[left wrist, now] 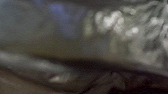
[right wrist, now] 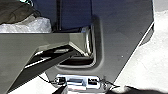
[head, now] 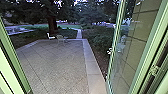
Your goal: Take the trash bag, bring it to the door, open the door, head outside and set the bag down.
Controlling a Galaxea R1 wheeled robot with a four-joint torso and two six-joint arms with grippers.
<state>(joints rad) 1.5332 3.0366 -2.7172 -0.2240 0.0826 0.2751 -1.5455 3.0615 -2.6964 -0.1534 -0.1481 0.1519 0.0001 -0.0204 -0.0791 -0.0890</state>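
Note:
In the head view the glass door [head: 130, 50] stands swung open on the right, and beyond the doorway lies the paved patio [head: 55, 65]. Crumpled, shiny plastic of the trash bag [left wrist: 147, 37] is very close to the camera in the left wrist view, blurred. Part of the trash bag [right wrist: 31, 25], pale and see-through with dark contents above, appears in the right wrist view beside the robot's own dark body. How each gripper stands cannot be made out, nor can the left gripper's hold on the bag.
Green door frame [head: 12, 58] edges the left of the opening; a push bar [head: 152, 71] is at the far right. Two light chairs, one a white chair [head: 50, 36], stand at the patio's far edge. A pale stone border [head: 91, 62] runs along the right, beside shrubs [head: 98, 42].

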